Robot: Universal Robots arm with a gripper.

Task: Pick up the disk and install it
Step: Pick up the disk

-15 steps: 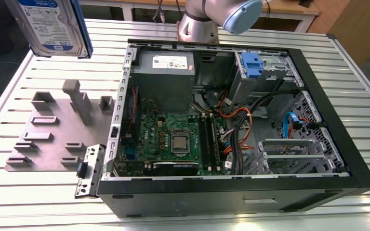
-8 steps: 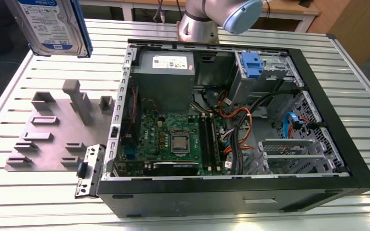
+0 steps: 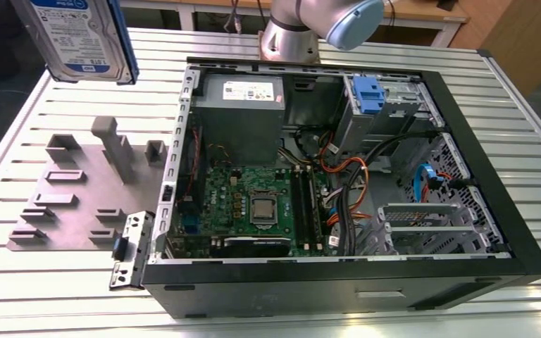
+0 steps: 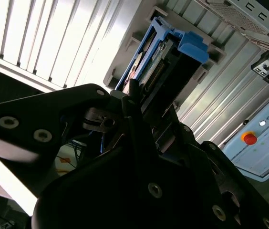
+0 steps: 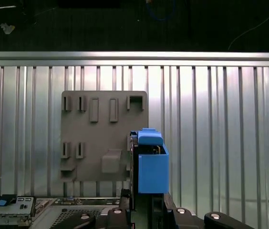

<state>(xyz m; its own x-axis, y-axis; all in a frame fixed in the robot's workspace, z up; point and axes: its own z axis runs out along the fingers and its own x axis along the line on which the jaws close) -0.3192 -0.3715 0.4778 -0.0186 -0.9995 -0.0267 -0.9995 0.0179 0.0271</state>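
**Disk clamped in my pincer, high above the table**

At the exterior view's left, well above the table, hangs the disk [image 3: 75,35], a flat silver-grey metal hard drive with a white-and-blue label and blue plastic rails along its edges. In the second wrist view my black pincer [image 4: 133,101] is closed narrow on its near end, and the drive juts out from me edge-on.

Beneath it, the ribbed aluminium table [image 3: 26,282] carries a flat grey fixture plate [image 3: 82,190] with upright pegs and slots. In the first wrist view the disk's blue end overlaps one edge of that plate.

Just beside the plate, to the right, lies the open black computer case [image 3: 346,282]. A green motherboard [image 3: 251,204] sits on its floor. A blue plastic bracket [image 3: 368,95] is on the drive bay at its far corner. Behind the case rises my silver arm [image 3: 294,35].
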